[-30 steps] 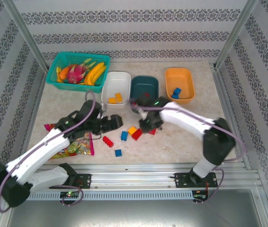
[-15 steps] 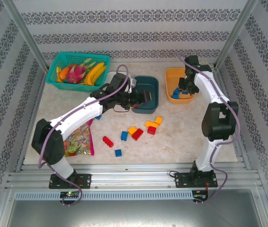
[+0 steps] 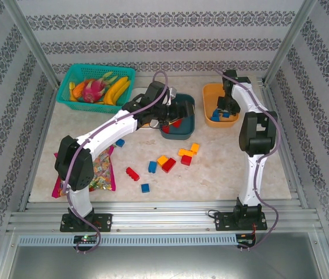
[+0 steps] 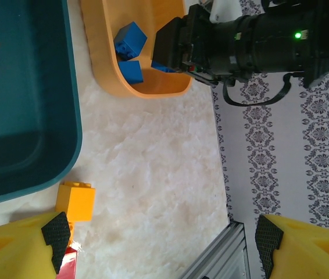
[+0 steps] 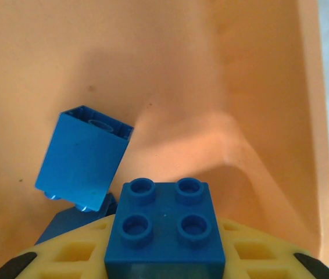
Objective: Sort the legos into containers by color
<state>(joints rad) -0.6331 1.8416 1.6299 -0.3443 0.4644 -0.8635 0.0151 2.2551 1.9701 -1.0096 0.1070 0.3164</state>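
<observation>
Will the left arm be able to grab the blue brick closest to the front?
Probably yes. The blue brick lies alone, nothing over it, and the left claw is open and empty over the teal tub.

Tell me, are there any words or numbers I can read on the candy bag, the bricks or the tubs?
No text can be read anywhere in these pictures.
candy bag: colourful print, too small and blurred to read.
blue brick: plain studs, no letters to make out.
orange tub and teal tub: no labels seen.
wallpaper: swirly pattern, not writing.
</observation>
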